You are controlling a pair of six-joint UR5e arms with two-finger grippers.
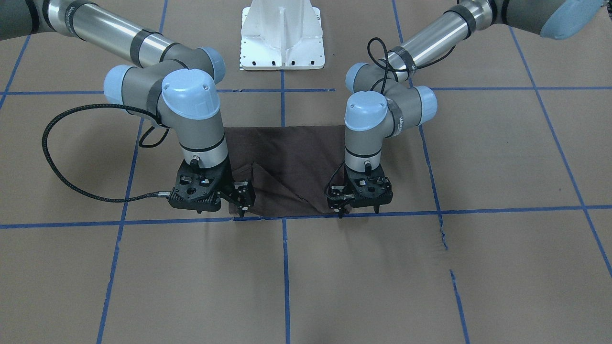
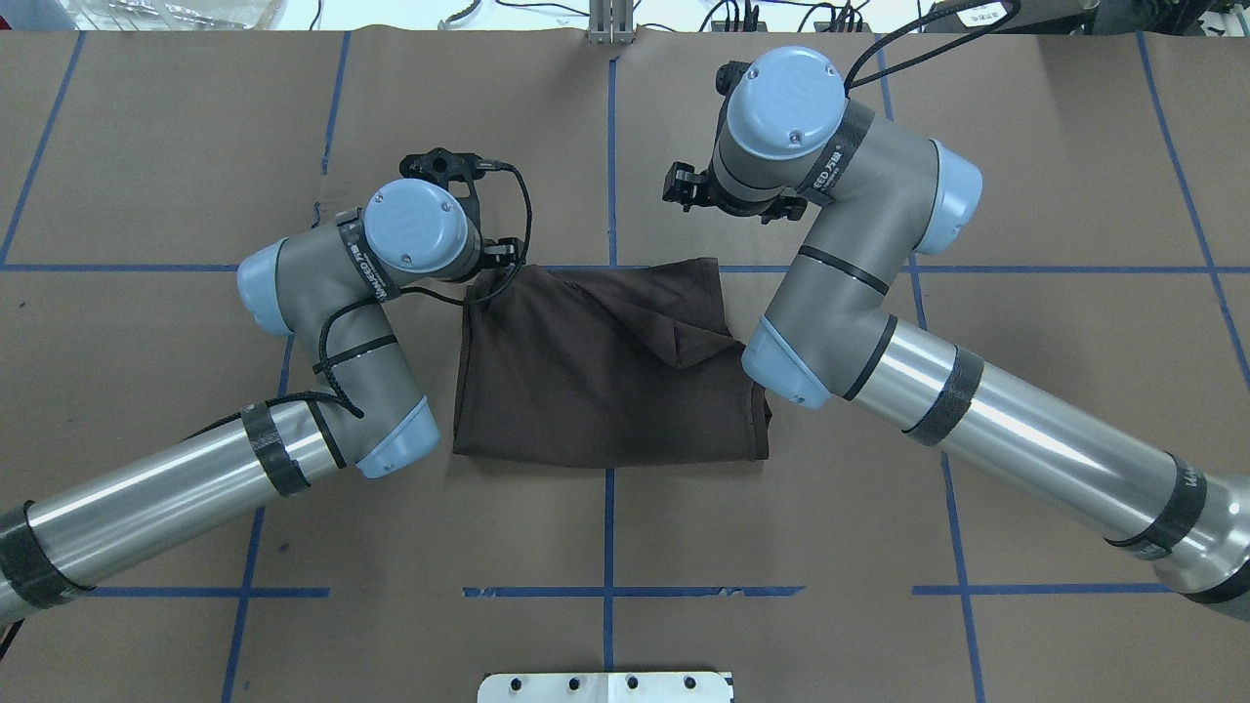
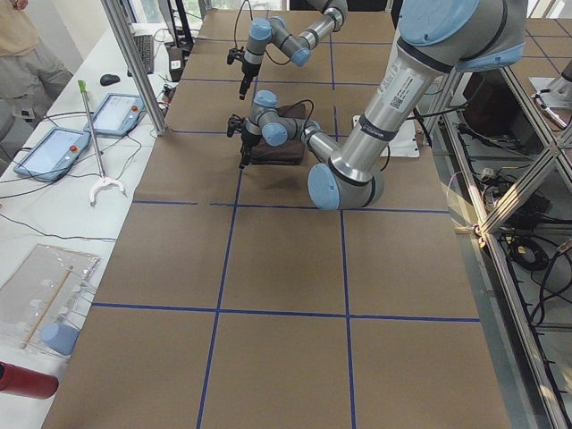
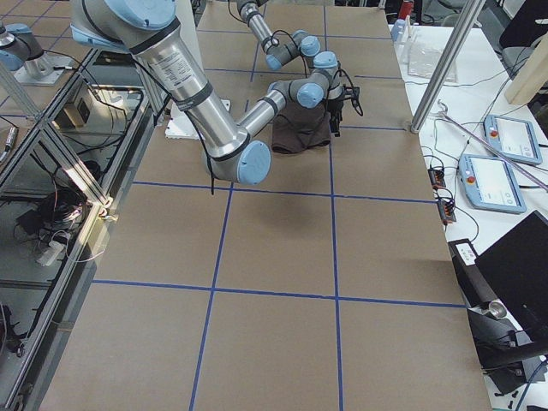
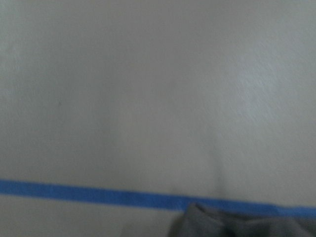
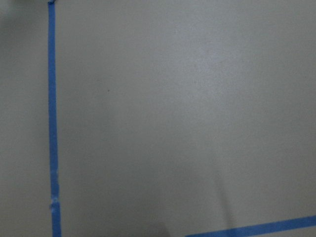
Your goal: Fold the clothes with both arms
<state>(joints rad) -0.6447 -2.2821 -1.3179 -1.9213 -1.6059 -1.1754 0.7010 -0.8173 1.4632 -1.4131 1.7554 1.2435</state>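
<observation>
The clothes are one dark brown T-shirt (image 1: 287,162) lying folded into a rough rectangle on the table (image 2: 605,381), with a diagonal flap on top. My left gripper (image 1: 358,210) is open, fingers pointing down at the shirt's far corner on my left side; nothing is between them. A bit of the shirt (image 5: 237,222) shows at the bottom of the left wrist view. My right gripper (image 1: 241,210) hangs above the shirt's other far corner, open and empty. Only bare table and tape lines appear in the right wrist view.
Blue tape lines (image 2: 607,591) grid the brown paper table top. The white pedestal (image 1: 282,33) stands at the robot's side of the table. A side bench holds tablets (image 3: 54,152) and tools, and a person (image 3: 18,45) stands by it.
</observation>
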